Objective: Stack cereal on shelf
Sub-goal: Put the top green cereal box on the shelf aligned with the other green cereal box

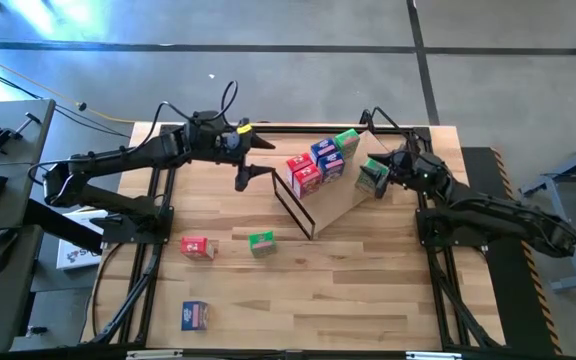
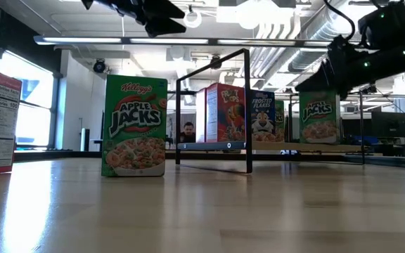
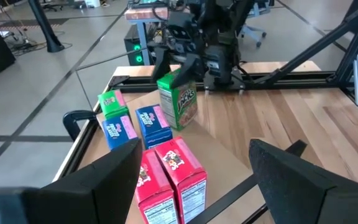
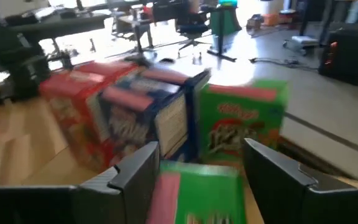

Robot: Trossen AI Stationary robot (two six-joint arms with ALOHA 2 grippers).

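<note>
Right of centre in the overhead view, our right pincer point(image 1: 376, 178) straddles a green box point(image 1: 371, 176) on the shelf point(image 1: 333, 205), fingers apart, apparently letting go. Our left pincer point(image 1: 258, 160) waits spread beside the row. Three boxes remain on the surface point(image 1: 348, 290) lower left.

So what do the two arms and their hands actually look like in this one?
Both arms are dark, nearly black, jointed links with black cables looping off them. The left hand carries a small yellow mark near its wrist; its fingers are broad, flat, matte black wedges. The right hand is the same dark build, and small green lights glow on that arm in the low view.
</note>
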